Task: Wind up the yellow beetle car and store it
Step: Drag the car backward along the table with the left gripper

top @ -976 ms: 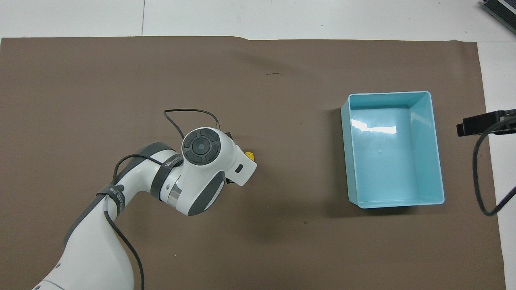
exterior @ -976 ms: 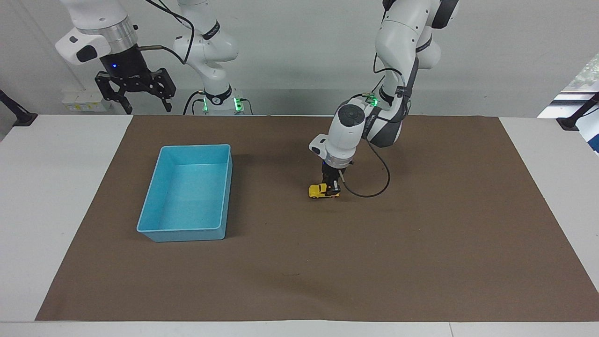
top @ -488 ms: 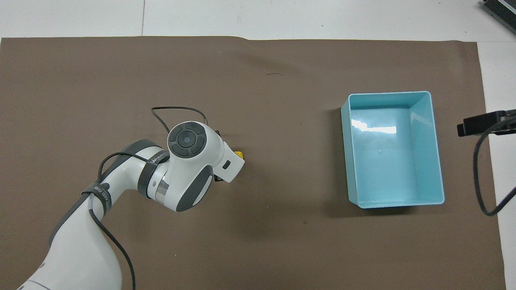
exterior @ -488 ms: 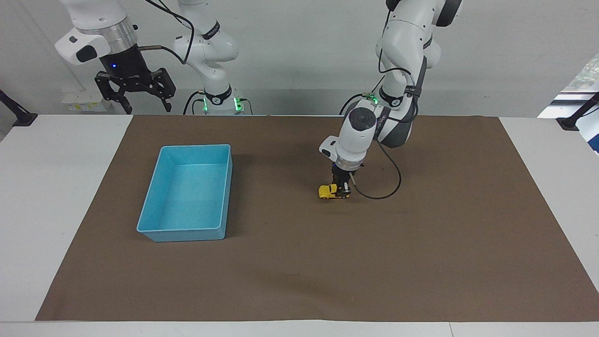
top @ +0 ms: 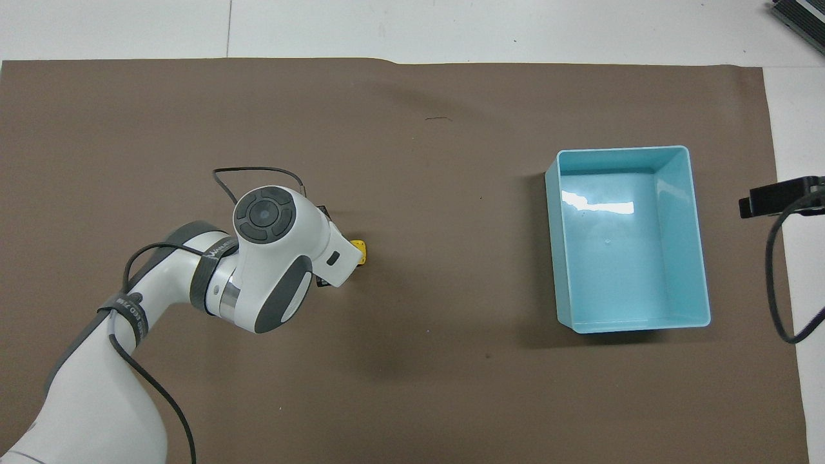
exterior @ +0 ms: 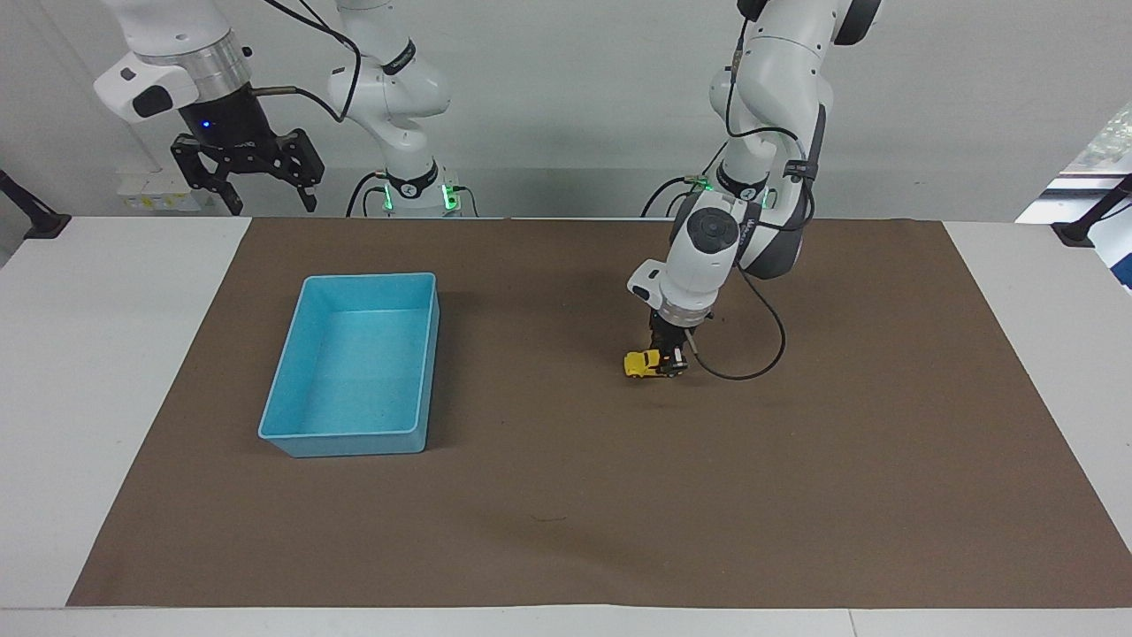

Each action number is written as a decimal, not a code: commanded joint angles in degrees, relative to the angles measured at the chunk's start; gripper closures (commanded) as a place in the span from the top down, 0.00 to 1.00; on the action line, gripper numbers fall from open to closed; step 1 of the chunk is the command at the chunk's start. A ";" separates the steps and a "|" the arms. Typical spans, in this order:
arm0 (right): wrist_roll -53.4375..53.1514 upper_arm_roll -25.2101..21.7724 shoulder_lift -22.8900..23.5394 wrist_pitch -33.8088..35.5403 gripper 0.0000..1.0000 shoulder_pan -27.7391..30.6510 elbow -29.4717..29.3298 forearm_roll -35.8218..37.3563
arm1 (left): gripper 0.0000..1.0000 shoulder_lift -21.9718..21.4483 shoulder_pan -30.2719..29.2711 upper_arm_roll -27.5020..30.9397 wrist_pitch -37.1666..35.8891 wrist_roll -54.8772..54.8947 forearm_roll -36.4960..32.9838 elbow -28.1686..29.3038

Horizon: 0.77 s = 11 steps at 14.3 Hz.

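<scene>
The yellow beetle car [exterior: 640, 364] sits low on the brown mat [exterior: 619, 513], about midway along the table. My left gripper [exterior: 669, 358] points straight down and is shut on the car's rear end. The car's nose points toward the blue bin [exterior: 354, 433]. In the overhead view only the car's yellow front [top: 359, 250] shows from under the left wrist. My right gripper [exterior: 270, 205] waits open and empty, raised high at the right arm's end of the table.
The blue bin [top: 635, 325] stands empty on the mat toward the right arm's end, well apart from the car. A black cable [exterior: 752, 367] loops from the left wrist down to the mat beside the car.
My left gripper has dragged the car along the mat toward the left arm's end, away from the bin. The right gripper has shifted slightly outward.
</scene>
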<state>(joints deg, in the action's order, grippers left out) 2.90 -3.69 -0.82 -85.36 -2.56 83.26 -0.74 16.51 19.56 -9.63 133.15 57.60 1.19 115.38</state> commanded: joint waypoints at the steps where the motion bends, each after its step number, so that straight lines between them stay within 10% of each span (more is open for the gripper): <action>1: -0.70 0.17 -0.94 1.07 1.00 0.36 0.50 0.04 | 0.00 0.89 -2.50 0.40 2.03 2.07 -1.90 2.04; 11: -0.26 0.35 -1.55 1.07 1.00 0.36 1.29 -0.05 | 0.00 0.89 -7.34 0.40 1.15 9.98 -1.90 2.48</action>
<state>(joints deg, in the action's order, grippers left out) 2.90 -3.67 -0.92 -85.21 -2.59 83.31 -0.75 15.36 14.23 -9.59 131.68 65.26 1.20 116.63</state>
